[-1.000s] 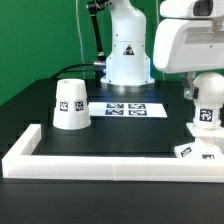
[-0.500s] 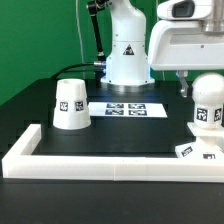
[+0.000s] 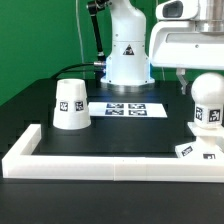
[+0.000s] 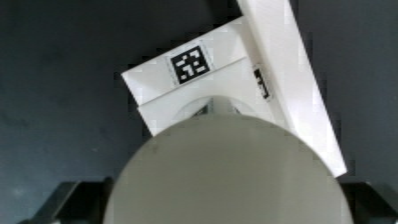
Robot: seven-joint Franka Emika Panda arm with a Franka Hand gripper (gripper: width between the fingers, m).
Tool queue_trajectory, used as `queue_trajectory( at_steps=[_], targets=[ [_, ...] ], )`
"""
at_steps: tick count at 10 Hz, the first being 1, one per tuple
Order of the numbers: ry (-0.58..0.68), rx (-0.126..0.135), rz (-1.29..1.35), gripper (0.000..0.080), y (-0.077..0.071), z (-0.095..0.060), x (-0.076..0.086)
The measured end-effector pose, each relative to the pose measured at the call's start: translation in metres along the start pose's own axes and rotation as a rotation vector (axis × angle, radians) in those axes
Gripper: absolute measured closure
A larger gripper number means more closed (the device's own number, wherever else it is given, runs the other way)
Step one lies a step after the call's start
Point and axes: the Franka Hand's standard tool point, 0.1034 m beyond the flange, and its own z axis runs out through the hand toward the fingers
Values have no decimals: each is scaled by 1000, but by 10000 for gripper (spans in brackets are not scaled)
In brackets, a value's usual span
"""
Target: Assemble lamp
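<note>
bulb [image 3: 207, 100]: upright on base [image 3: 198, 151], at 3 o'clock in the exterior view. gripper [image 4: 221, 204]: turned in place since a second ago, bulb unmoved; jaws flank the bulb, grip cannot be told. shade [image 3: 70, 103]: at 9 o'clock, likely next to fit.

The arm hangs at the exterior view's right, its gripper [image 4: 222, 204] clamped around the bulb [image 3: 207, 104].
</note>
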Motion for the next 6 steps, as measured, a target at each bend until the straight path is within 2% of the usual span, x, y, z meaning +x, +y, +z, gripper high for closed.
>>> queue_trajectory(
  at_steps=[2, 6],
  targets=[
    [-5, 7, 114, 220, -1, 0, -1],
    [-3, 69, 579, 220, -1, 1, -4]
  ],
)
